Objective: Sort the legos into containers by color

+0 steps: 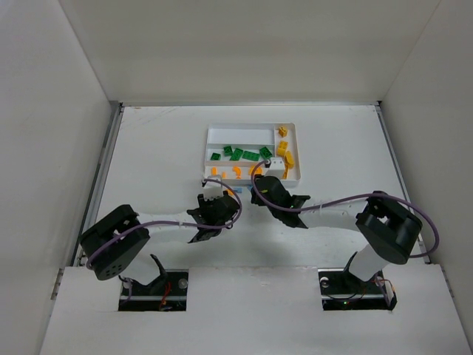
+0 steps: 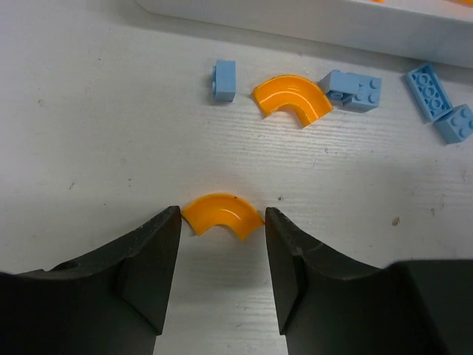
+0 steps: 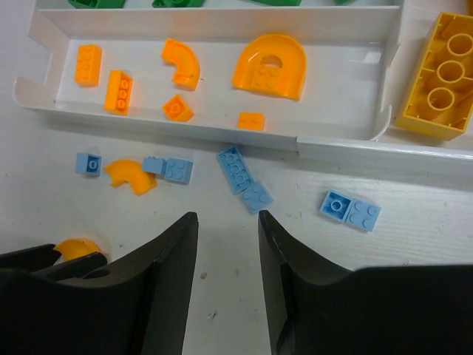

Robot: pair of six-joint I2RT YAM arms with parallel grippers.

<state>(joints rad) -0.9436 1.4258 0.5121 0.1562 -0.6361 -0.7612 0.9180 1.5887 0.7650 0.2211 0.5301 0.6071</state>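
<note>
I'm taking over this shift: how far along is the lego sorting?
Done: green pieces lie in the middle slot, orange pieces in the near slot, yellow bricks in the end slot. In hand: the left gripper brackets an orange curved piece; the right gripper is open and empty. Left: another orange curve and the light blue bricks, outside the tray.

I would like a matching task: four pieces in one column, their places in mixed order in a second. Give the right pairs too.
1. orange dome piece
2. large yellow brick
3. light blue bricks
4. nearest orange curve, left wrist view

A. on the table, between the jaws of the left gripper
B. crosswise end slot of the tray
C. long slot holding orange pieces
D. on the table, outside the tray's wall

Pairs: 1-C, 2-B, 3-D, 4-A
</note>
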